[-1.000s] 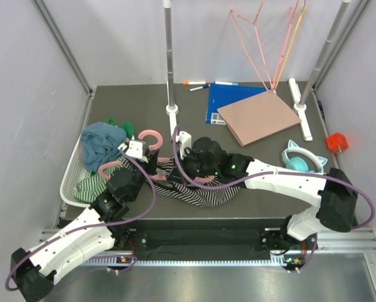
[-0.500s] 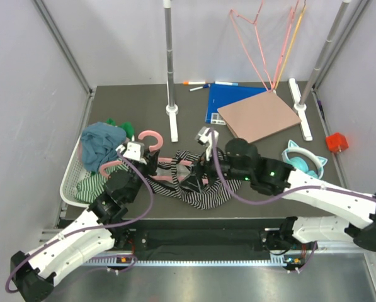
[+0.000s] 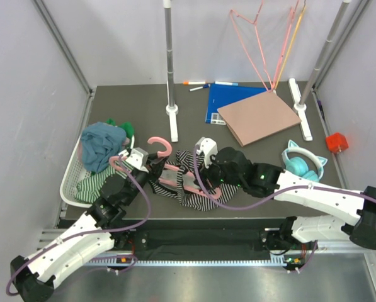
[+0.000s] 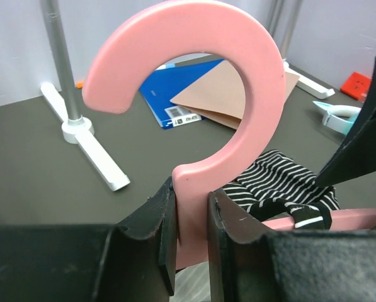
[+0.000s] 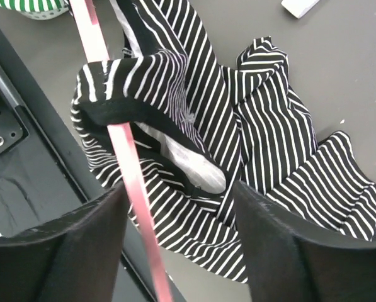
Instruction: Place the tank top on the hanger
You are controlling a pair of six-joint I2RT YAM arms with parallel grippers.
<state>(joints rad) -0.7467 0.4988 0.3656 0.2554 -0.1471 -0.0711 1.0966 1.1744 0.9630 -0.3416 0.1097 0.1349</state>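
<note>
**Left claw.** The left claw (image 4: pixel 191 207) is clamped on the hanger (image 4: pixel 250 94). Both fingers press against the flat neck just below the thick pink hook. In the top view the hook points toward the far side of the table (image 3: pixel 137 100). One sloping arm runs from the left claw toward the near right, the other to the left.

**Right claw.** The right claw (image 5: pixel 178 195) stands with its fingers (image 5: pixel 80 251) wide apart and nothing between them. It hangs above the tank top (image 5: pixel 263 145), apart from the cloth. The near part of one hanger arm lies under the gap, close to the left finger.

**Tank top.** The black-and-white striped top lies crumpled on the table at centre near, to the right of the left claw and directly below the right claw.
- In the right wrist view, one pink hanger arm enters under a dark-edged band of the top and comes out again on the near side. That arm is therefore threaded through an opening of the garment.
- In the left wrist view, a dark-edged strap (image 4: pixel 307 217) lies over the hanger arm just right of the clamped neck.
- The rest of the cloth is bunched on the table to the right of the hanger.

**Surroundings.** A white basket (image 3: pixel 68 182) with a teal cloth (image 3: pixel 102 141) sits at the left edge. A blue folder (image 3: pixel 228 100) and a brown board (image 3: pixel 258 116) lie at far right.
</note>
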